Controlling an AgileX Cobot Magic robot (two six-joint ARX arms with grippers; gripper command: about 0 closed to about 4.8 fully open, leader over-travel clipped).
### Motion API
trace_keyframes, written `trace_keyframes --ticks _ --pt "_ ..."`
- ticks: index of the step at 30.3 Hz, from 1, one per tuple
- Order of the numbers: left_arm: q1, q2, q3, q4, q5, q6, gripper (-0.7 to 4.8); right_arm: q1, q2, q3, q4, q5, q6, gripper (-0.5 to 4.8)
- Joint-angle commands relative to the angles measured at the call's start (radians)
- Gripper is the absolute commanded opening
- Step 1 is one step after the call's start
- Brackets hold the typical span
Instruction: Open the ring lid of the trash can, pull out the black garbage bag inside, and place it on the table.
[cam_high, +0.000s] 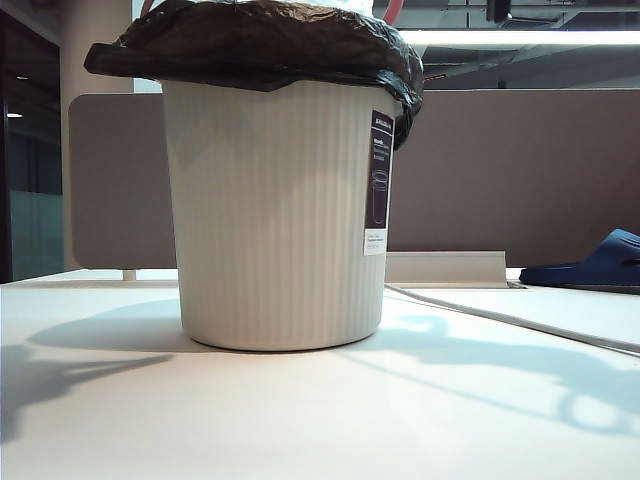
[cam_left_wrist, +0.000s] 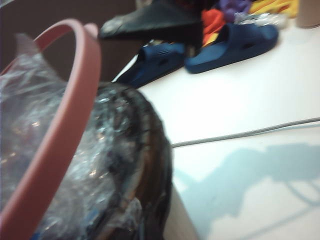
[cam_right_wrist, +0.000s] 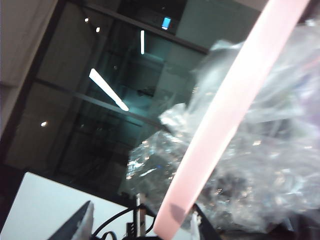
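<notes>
Salmon-pink and blurred by closeness, the ring lid (cam_left_wrist: 60, 145) arcs across the left wrist view, tilted above crinkled plastic that looks glossy and pale under glare; the same hoop (cam_right_wrist: 225, 125) crosses the right wrist view as a bright diagonal band. Neither gripper shows itself clearly in any view: the left gripper is fully closed, though what it closes on cannot be told from the frames, while the right gripper stands about half open, its dark tips (cam_right_wrist: 192, 227) apparently flanking the lower end of the hoop, contact uncertain. Beneath the hoop, the black garbage bag (cam_high: 260, 40) bulges over the top of the trash can (cam_high: 275, 220) and folds down over its rolled rim; in the left wrist view the bag's dark edge (cam_left_wrist: 150, 150) curves over that rim. Cream-white and finely ribbed, the can stands upright on the white table (cam_high: 320, 410), a narrow dark label strip (cam_high: 378, 180) running down its right side. Behind the can rises a brown-grey partition panel (cam_high: 500, 170). At the far right of the table lies a dark blue slipper (cam_high: 595, 262); two such slippers (cam_left_wrist: 230, 45) appear in the left wrist view, well apart from the can. A thin grey cable (cam_left_wrist: 250, 132) crosses the tabletop between them.
</notes>
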Motion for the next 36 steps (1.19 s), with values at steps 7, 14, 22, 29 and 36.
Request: trace_keyframes --ticks 7,14,22,29,36 --pt "-0.009 0.021 0.002 0.032 -0.078 0.125 -0.06 0.008 -0.004 0.005 0.034 0.004 0.019 2.43" --pt "-0.104 0.027 0.002 0.089 -0.218 0.225 -0.06 0.009 -0.004 0.005 0.037 0.004 0.027 2.43" --pt "-0.161 0.088 0.002 0.147 -0.381 0.255 -0.06 0.009 -0.004 0.005 0.089 0.004 0.072 2.43" --pt "-0.191 0.114 0.002 0.220 -0.467 0.302 -0.06 0.010 -0.004 0.005 0.096 -0.007 0.077 2.43" --pt "-0.198 0.114 0.002 0.222 -0.508 0.325 -0.06 0.009 -0.004 0.005 0.096 -0.007 0.070 2.43"
